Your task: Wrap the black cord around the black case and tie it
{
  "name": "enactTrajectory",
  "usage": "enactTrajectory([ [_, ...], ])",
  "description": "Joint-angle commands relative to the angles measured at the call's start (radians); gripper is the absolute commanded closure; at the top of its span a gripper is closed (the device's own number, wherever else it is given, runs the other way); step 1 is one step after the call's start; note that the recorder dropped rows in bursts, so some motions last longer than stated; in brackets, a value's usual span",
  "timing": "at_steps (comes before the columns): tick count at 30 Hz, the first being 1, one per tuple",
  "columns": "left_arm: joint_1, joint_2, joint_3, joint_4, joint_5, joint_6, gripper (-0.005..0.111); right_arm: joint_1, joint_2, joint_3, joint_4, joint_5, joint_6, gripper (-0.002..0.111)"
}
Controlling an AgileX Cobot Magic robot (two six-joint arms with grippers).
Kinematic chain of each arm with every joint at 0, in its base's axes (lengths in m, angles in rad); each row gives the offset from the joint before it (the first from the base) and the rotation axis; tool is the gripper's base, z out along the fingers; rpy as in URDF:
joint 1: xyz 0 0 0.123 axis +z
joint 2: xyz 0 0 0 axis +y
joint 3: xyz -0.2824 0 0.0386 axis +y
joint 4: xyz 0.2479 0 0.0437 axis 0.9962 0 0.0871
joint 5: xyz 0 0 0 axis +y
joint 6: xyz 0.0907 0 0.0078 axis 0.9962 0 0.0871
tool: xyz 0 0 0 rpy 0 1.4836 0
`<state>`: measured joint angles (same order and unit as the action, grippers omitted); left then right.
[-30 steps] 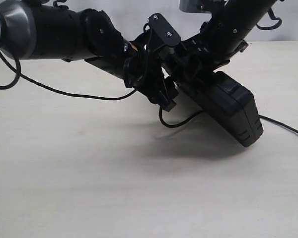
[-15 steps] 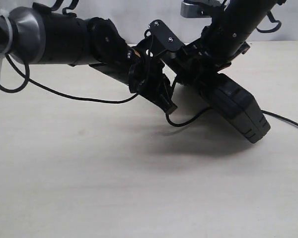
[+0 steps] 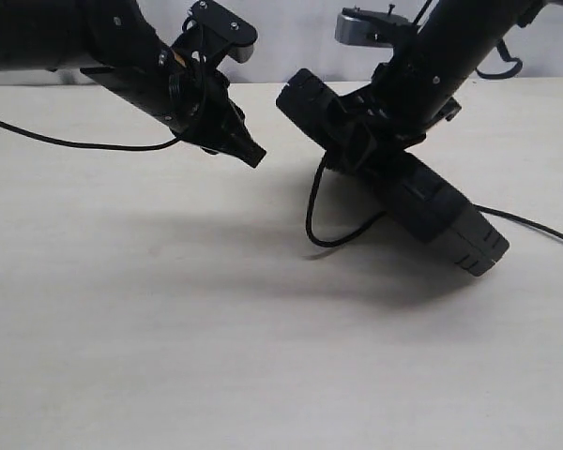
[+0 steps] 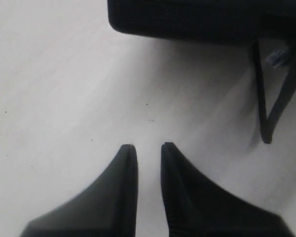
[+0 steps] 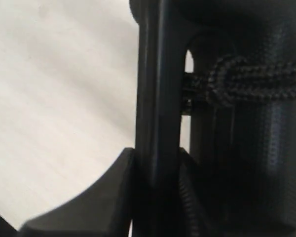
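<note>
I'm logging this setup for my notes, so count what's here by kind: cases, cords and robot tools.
Black case: 1
Black cord: 1
Tools: 2, left tool and right tool
Total: 4

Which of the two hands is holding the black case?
The right hand: it grips the black case by its handle; the left hand holds nothing.

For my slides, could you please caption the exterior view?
Right gripper grips the tilted case, cord looping beneath; left gripper hovers nearby.
</note>
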<state>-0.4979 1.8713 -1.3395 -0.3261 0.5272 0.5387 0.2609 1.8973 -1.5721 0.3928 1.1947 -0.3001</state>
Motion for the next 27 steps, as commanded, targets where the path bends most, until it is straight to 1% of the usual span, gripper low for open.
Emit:
enactTrajectory([
  [1, 0.003, -0.007, 0.000, -0.002, 0.004, -0.020, 0.091, -0.003, -0.015, 0.101, 0.003, -0.109, -0.027, 0.091],
  [6, 0.003, -0.007, 0.000, -0.002, 0.004, -0.020, 0.091, -0.003, -0.015, 0.162, 0.014, -0.176, -0.044, 0.086],
  [10, 0.003, -0.007, 0.000, -0.002, 0.003, -0.019, 0.091, -0.003, -0.010, 0.192, 0.015, -0.193, -0.054, 0.086],
  [17, 0.003, -0.007, 0.000, -0.004, 0.009, -0.019, 0.091, -0.003, -0.023, 0.188, 0.018, -0.200, -0.078, 0.086],
  [18, 0.003, -0.007, 0.000, -0.004, 0.009, -0.019, 0.091, -0.003, -0.032, 0.188, 0.018, -0.203, -0.082, 0.084],
  [19, 0.003, -0.007, 0.000, -0.004, 0.007, -0.019, 0.091, -0.003, -0.050, 0.188, 0.018, -0.216, -0.082, 0.075],
  [20, 0.003, -0.007, 0.000, -0.004, 0.010, -0.019, 0.091, -0.003, -0.058, 0.188, 0.018, -0.227, -0.082, 0.069],
  [21, 0.003, -0.007, 0.000, -0.004, 0.012, -0.019, 0.091, -0.005, -0.081, 0.188, 0.010, -0.252, -0.055, 0.057],
  [22, 0.003, -0.007, 0.000, -0.004, 0.014, -0.019, 0.091, -0.005, -0.090, 0.188, -0.011, -0.265, -0.022, 0.053],
  [23, 0.003, -0.007, 0.000, -0.002, 0.013, -0.019, 0.091, -0.005, -0.107, 0.188, -0.118, -0.302, 0.099, 0.051],
  [25, 0.003, -0.007, 0.000, 0.005, 0.011, -0.019, 0.091, -0.008, -0.110, 0.188, -0.282, -0.327, 0.233, 0.051],
  [26, 0.003, -0.007, 0.000, 0.003, 0.001, -0.019, 0.091, -0.017, -0.103, 0.188, -0.306, -0.349, 0.265, 0.051],
  [27, 0.003, -0.007, 0.000, -0.001, -0.009, -0.022, 0.091, -0.029, -0.094, 0.188, -0.278, -0.375, 0.259, 0.051],
])
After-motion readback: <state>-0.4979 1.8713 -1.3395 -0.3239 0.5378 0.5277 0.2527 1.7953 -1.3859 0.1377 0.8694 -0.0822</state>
